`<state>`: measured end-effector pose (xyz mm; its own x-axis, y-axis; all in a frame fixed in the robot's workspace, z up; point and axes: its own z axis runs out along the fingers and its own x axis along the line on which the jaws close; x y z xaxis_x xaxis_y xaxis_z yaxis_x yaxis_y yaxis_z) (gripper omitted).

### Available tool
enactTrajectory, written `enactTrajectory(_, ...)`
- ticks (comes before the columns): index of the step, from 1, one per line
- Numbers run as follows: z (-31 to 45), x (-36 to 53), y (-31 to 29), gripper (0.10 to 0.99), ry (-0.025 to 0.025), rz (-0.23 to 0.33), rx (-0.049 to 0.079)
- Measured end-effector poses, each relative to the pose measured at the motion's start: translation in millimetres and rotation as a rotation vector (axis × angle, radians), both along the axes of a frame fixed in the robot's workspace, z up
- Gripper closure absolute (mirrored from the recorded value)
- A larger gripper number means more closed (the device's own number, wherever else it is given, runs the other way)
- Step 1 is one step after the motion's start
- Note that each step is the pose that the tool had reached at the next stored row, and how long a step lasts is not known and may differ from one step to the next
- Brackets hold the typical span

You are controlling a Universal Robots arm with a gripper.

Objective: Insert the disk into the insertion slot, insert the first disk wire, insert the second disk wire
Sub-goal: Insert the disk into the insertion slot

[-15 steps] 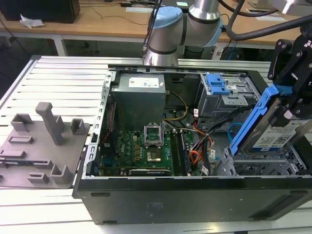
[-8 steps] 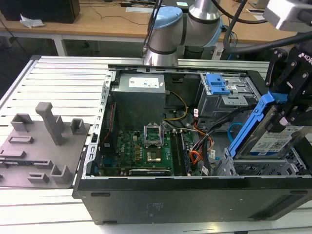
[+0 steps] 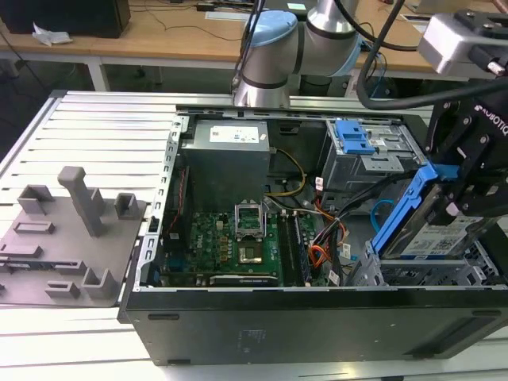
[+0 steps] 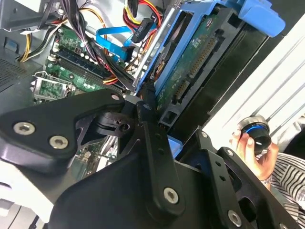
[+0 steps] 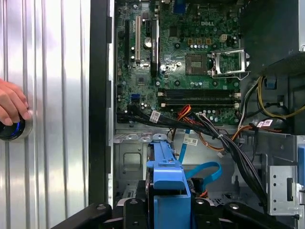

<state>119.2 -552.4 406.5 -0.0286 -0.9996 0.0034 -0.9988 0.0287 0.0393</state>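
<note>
In the exterior view my gripper (image 3: pixel 464 194) is shut on the disk (image 3: pixel 425 226), a drive in a blue carrier. It hangs tilted, its lower end just over the insertion slot (image 3: pixel 373 271), the silver cage at the case's near right corner. The second wrist view shows the disk's green board (image 4: pixel 190 62) and blue carrier (image 5: pixel 167 167) between my fingers (image 4: pixel 143 102), above the silver bay (image 5: pixel 127 160). The second disk wire, a light blue loop (image 3: pixel 382 213) (image 5: pixel 204 171) (image 4: pixel 112 36), lies free beside the bay. The first disk wire, a thin red and dark bundle (image 4: pixel 139 21), lies loose nearby.
The open computer case holds a green motherboard (image 3: pixel 238 242), a power supply (image 3: pixel 226 155) and a grey cage with a blue latch (image 3: pixel 353 139). An orange flat cable (image 3: pixel 317 255) lies near the bay. A grey fixture (image 3: pixel 75 230) stands on the table. A person's hand (image 5: pixel 10 102) rests on a round knob.
</note>
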Motion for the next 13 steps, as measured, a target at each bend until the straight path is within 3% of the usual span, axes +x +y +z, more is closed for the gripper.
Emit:
enactTrajectory(7,-19.1,0.0,0.0,0.722,0.0,0.0,0.0)
enactTrajectory(13,-20.7,0.0,0.0,0.722,0.0,0.0,0.0)
